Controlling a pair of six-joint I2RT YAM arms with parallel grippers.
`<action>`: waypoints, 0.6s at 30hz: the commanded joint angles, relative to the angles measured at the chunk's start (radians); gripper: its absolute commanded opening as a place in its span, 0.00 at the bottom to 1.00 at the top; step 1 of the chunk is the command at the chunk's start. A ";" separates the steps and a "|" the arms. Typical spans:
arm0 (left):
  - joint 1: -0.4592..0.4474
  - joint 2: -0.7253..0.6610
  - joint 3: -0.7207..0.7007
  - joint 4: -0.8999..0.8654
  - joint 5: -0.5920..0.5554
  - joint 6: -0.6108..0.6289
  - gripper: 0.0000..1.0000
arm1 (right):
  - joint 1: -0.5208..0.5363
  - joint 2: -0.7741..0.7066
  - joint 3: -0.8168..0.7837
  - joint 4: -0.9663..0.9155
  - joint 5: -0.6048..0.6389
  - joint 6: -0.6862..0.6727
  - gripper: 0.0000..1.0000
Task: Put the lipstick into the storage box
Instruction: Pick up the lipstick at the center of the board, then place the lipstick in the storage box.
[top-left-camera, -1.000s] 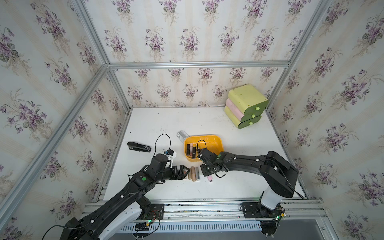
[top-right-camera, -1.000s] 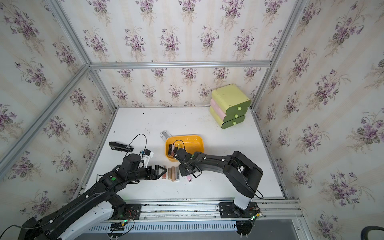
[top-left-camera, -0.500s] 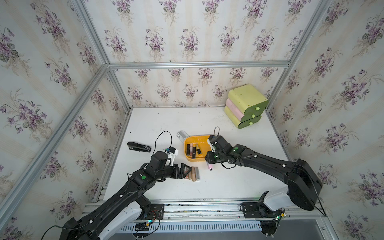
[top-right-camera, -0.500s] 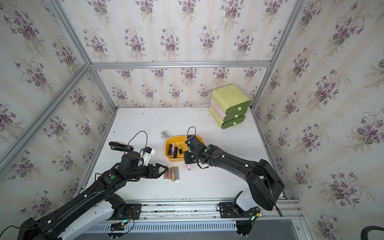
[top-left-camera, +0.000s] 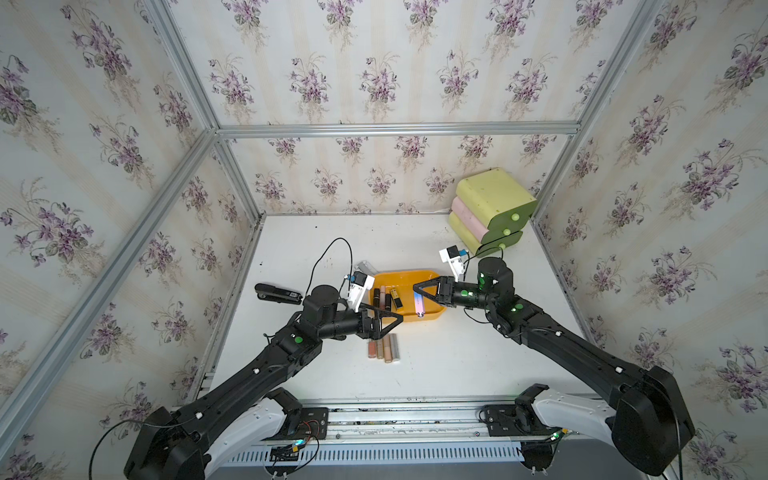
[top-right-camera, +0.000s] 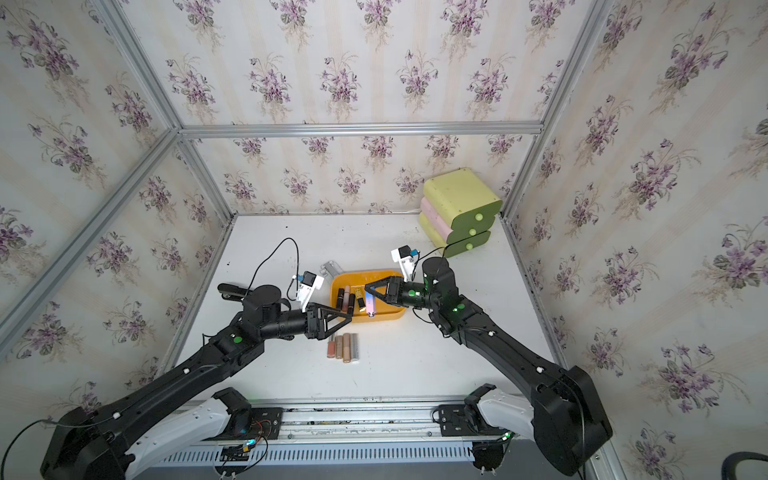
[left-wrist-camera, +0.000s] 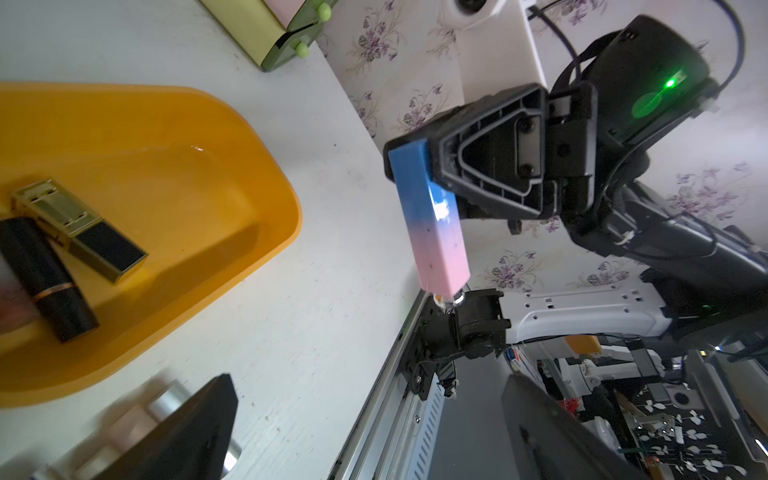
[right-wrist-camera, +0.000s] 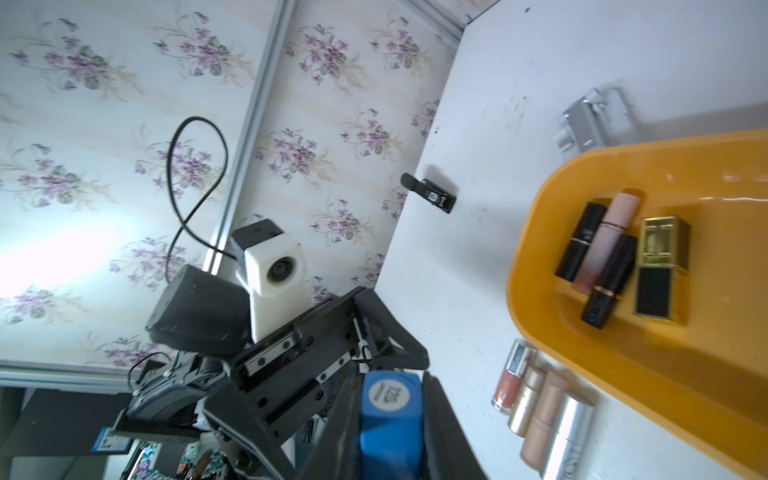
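The right pincer (top-left-camera: 417, 291) was clamped on the blue-and-pink lipstick (left-wrist-camera: 432, 224) above the storage box (top-left-camera: 399, 275). The left pincer (top-left-camera: 390, 320) stood with jaws apart near the box's front rim.

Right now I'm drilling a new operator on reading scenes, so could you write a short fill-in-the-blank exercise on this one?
1. The blue-and-pink lipstick is gripped by the ___ claw.
2. The left claw is ___ and holds nothing.
3. ___ tubes lie side by side on the table, outside the box.
Missing words: right; open; four.
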 joint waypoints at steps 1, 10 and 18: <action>-0.003 0.048 0.030 0.205 0.068 -0.044 0.98 | -0.001 -0.012 0.001 0.087 -0.073 0.058 0.19; -0.048 0.166 0.130 0.291 0.124 -0.043 0.88 | -0.001 -0.012 -0.005 0.135 -0.103 0.101 0.19; -0.088 0.238 0.173 0.312 0.132 -0.041 0.72 | -0.050 -0.015 -0.002 0.147 -0.112 0.111 0.19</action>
